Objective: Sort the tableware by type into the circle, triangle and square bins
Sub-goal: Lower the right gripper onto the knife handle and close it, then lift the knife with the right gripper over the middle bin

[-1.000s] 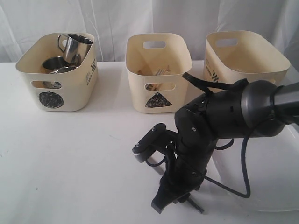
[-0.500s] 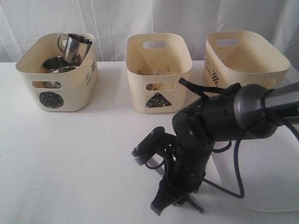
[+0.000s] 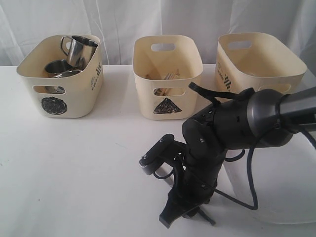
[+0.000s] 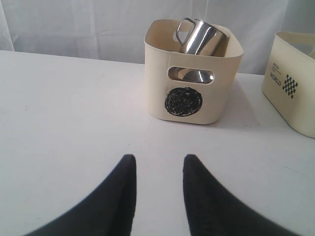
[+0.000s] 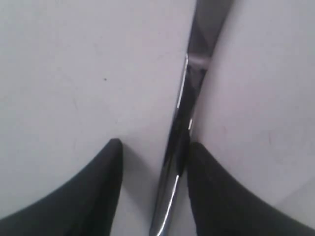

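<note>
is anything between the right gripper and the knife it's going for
Nothing visible. In the right wrist view the right gripper has its jaws open astride the steel knife, one finger on each side, with only bare table around them.

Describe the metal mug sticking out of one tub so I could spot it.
On the white table, three cream tubs stand in a row; take the left tub, marked with a black scribbled circle. The mug is the shiny steel cup with a loop handle rising above its rim; the other steel pieces sit lower inside.
</note>
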`<state>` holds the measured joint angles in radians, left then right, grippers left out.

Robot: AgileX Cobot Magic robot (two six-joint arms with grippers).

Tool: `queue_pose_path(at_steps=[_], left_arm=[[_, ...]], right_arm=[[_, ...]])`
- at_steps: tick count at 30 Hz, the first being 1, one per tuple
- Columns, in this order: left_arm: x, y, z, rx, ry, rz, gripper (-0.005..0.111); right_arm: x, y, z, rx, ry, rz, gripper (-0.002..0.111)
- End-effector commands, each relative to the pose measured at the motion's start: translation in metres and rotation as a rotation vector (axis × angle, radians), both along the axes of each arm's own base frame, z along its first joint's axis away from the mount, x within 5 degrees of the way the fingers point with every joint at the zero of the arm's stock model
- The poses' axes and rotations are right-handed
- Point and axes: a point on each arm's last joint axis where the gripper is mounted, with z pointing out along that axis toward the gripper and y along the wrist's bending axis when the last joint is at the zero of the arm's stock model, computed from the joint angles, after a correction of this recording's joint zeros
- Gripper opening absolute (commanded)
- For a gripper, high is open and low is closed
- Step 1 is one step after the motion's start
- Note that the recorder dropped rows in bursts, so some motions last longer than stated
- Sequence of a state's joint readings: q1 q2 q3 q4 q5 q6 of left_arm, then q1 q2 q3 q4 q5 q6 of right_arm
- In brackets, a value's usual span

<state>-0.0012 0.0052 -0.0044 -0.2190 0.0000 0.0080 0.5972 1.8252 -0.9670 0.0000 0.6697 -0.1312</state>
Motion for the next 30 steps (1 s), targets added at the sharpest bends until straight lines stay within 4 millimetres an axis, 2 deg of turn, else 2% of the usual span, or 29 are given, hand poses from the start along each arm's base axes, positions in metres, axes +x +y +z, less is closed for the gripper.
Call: queue_pose_path(at_steps=[1,8,11,19,30], left_arm=[[0.0,0.0,-0.001,-0.013,0.0,0.001,0.038],[0.0,0.0,-0.001,-0.013,0.0,0.001,0.038],[0.0,0.0,-0.001,-0.013,0.0,0.001,0.038],[0.0,0.0,-0.001,-0.013,0.0,0.001,0.038],[0.0,0.0,-0.001,-0.013,0.0,0.001,0.038]], right_arm=[[-0.003,-0.001,-0.003,-0.016,0.024,-0.002,0.036],[-0.003,-0.001,-0.003,-0.018,0.027,-0.002,0.008],[-0.003,-0.001,-0.003,-0.009,0.031,-0.011,0.0],[-0.005,0.004,0.006,0.041,0.015,-0.032,0.0],[-0.012,0.015,0.056,0.213,-0.156,-0.03,0.0]])
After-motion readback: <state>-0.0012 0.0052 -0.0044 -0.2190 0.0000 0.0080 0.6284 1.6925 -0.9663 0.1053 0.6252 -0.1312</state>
